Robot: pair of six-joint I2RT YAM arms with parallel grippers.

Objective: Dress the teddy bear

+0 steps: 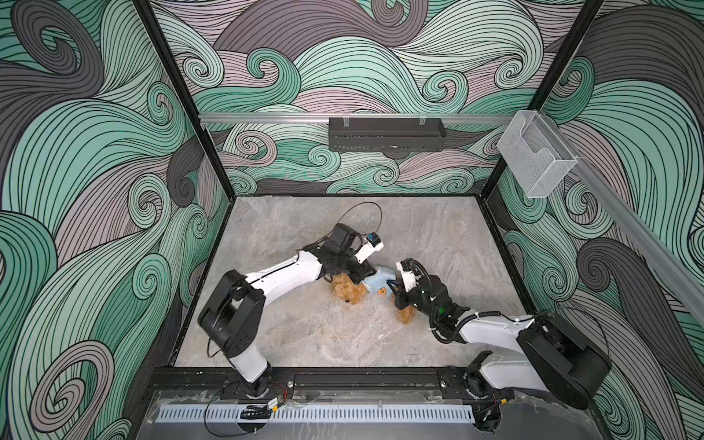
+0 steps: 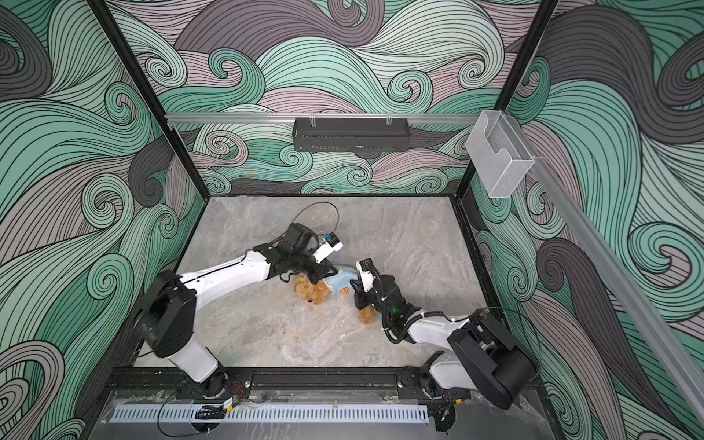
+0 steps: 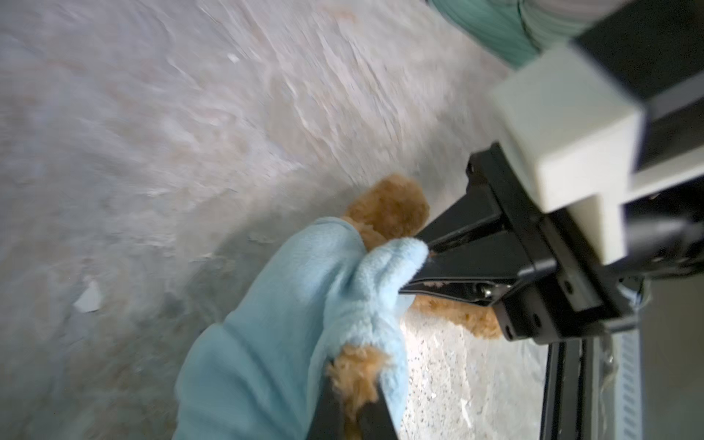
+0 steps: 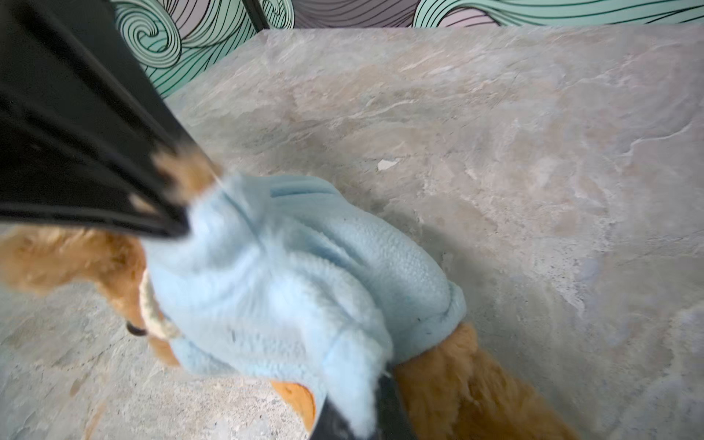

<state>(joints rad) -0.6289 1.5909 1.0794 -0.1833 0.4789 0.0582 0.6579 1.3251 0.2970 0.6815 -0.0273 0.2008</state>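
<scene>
The teddy bear [image 1: 348,293] [image 2: 312,291] lies on the stone-look table, its golden-brown head toward the left arm and its legs toward the right arm. A light-blue garment [image 1: 381,280] [image 2: 341,282] covers its torso. In the left wrist view my left gripper [image 3: 356,404] is shut on a tuft of the bear's fur that pokes out of a sleeve of the garment [image 3: 266,324]. In the right wrist view my right gripper [image 4: 362,415] is shut on a fold of the garment [image 4: 285,285], beside a furry leg [image 4: 457,381]. Both grippers [image 1: 367,272] [image 1: 394,291] meet over the bear.
The table [image 1: 304,335] is boxed in by patterned walls on three sides. A black tray [image 1: 386,135] hangs on the back wall and a silver-white wire-mesh holder [image 1: 535,156] on the right wall. A black rail [image 1: 362,379] runs along the front edge.
</scene>
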